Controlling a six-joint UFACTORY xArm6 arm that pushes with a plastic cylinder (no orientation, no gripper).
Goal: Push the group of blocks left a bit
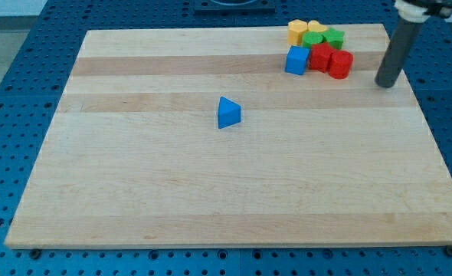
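No jaws on this rig, just a dark rod, so nothing spread, pressed together or pinching; my tip (387,83) rests on the wooden board (172,199) near the view's top right corner.

The group sits just to the view's left of my tip, near but apart, with a clear strip of board between:
- red cylinder-like block (340,64), nearest my tip, at roughly its height in the view
- second red block (320,57), touching the first on its far side from my tip; shape hard to tell
- blue cube (296,60), leftmost of the front row
- behind, toward the view's top: green block (335,37), a second green block (313,40), a yellow heart-like block (317,27) and an orange-yellow block (298,31); exact shapes too small to tell

All seven packed tight, touching or nearly so. A lone blue triangular block (228,113) lies well apart, far to the view's left and lower, not part of the group.

Step, as I judge it: approach done or nearly done, push not yet made, no contact.

Next move calls for a short sweep toward the view's left into the red cylinder side. Line of travel should go through the cluster's middle, so my tip probably needs to shift slightly toward the view's top first; a hit on the front row only may shear it away from the back row. Keep the stroke short, "a bit" only.
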